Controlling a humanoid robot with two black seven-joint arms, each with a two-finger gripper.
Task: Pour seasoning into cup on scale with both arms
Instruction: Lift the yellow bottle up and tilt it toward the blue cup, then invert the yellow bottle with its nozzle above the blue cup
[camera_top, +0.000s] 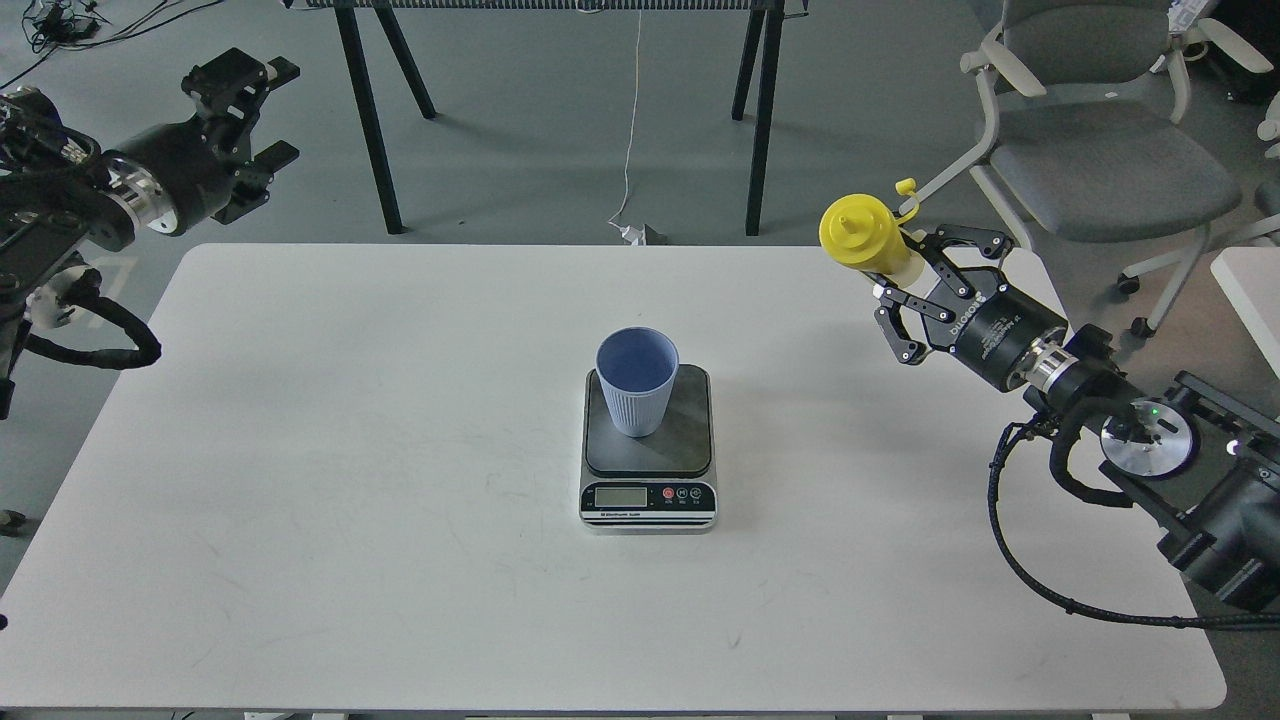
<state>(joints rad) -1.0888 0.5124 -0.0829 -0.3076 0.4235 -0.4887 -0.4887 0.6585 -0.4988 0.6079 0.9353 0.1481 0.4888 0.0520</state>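
At the right edge of the bench (300, 560), my right end effector (915, 275) is clamped on the yellow bottle (862, 232), fingers on either side of its lower body. Bottle is held in the air, tilted with the nozzle pointing toward the camera and left; its small cap (907, 187) hangs off a tether on the far side. Bottle is well apart from the cup (637, 382), off to its right. Cup is light blue, ribbed, upright, sitting on the back left part of the scale (648, 448) platform. Scale is mid-bench, display facing me. My left end effector (262, 112) is released, fingers spread, holding nothing, up off the far left corner of the bench. Grey office chair (1100, 150) behind the right arm.
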